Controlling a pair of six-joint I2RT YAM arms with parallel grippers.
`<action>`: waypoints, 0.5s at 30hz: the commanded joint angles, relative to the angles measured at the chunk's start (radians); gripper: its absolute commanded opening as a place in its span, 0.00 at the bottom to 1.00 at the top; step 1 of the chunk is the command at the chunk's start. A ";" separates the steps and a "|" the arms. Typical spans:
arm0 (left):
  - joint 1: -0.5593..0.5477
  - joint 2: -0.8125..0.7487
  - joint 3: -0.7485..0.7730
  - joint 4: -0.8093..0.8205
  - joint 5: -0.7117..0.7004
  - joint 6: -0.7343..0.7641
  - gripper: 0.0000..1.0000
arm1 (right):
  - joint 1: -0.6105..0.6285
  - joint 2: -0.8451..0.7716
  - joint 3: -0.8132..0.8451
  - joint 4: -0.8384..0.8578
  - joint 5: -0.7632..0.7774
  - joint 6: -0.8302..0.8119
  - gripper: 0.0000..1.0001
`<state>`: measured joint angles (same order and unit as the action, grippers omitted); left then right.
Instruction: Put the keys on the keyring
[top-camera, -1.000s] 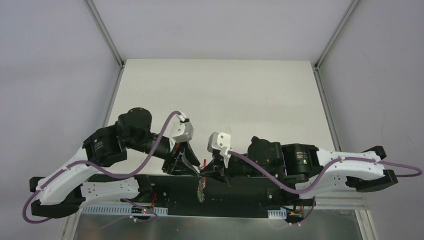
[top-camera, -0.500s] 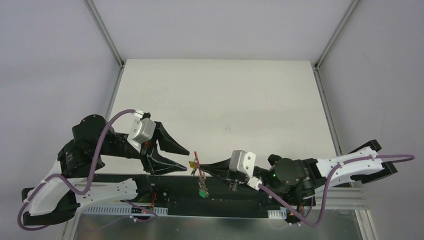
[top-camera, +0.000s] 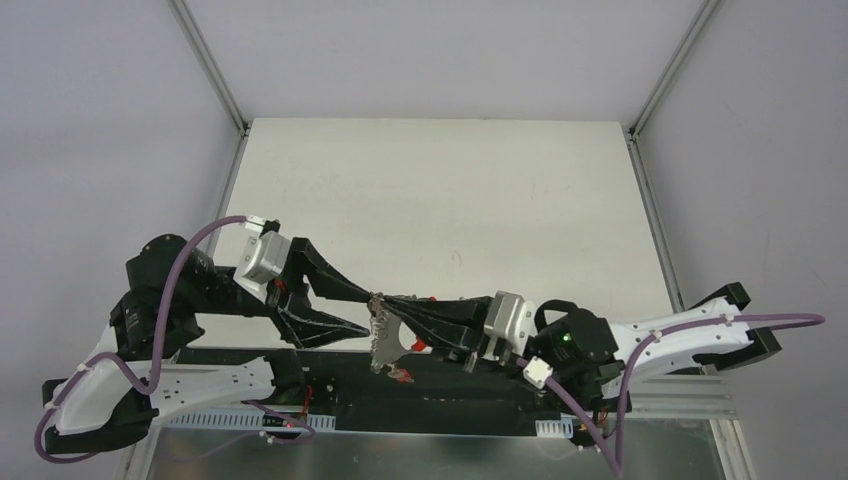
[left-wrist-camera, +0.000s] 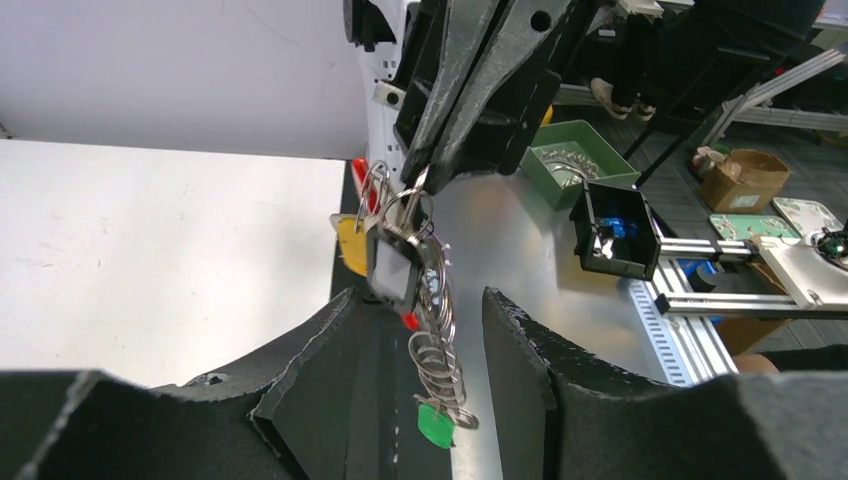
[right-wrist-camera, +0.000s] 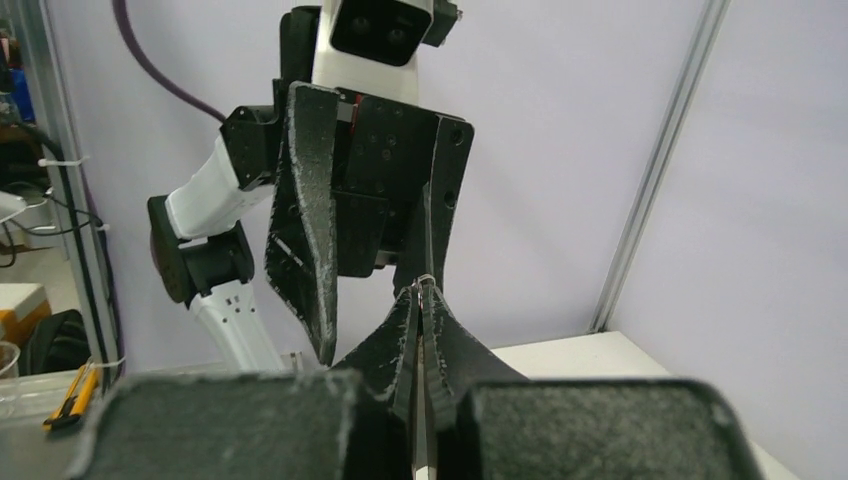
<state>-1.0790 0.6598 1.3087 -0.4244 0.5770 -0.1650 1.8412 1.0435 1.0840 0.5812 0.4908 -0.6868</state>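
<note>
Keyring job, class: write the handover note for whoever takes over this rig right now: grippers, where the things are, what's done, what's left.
Right gripper: shut on the keyring, holding it in the air.
Left gripper: open, a finger on each side of the hanging keyring, not gripping.
Keys: bunched with their tags along the keyring.
Done: no loose key in view.
Left: check each key is threaded; I cannot tell.

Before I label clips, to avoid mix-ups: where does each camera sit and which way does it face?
Top external: above, behind the robot, facing down on the table; left arm, right arm show.
Left wrist: rides the left tool, facing the keyring hanging from the right tool.
Right wrist: rides the shut right tool, facing the open left tool.
Shared: top and left wrist show the keyring.
</note>
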 joint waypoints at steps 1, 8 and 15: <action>0.001 -0.032 0.000 0.067 -0.041 -0.005 0.47 | -0.056 0.058 0.075 0.212 -0.031 -0.025 0.00; 0.001 -0.077 -0.017 0.072 -0.108 0.028 0.47 | -0.136 0.138 0.055 0.430 -0.102 -0.059 0.00; 0.001 -0.134 -0.042 0.072 -0.187 0.081 0.47 | -0.211 0.205 0.017 0.658 -0.232 -0.036 0.00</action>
<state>-1.0790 0.5518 1.2762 -0.4011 0.4519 -0.1303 1.6684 1.2339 1.1007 0.9722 0.3702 -0.7349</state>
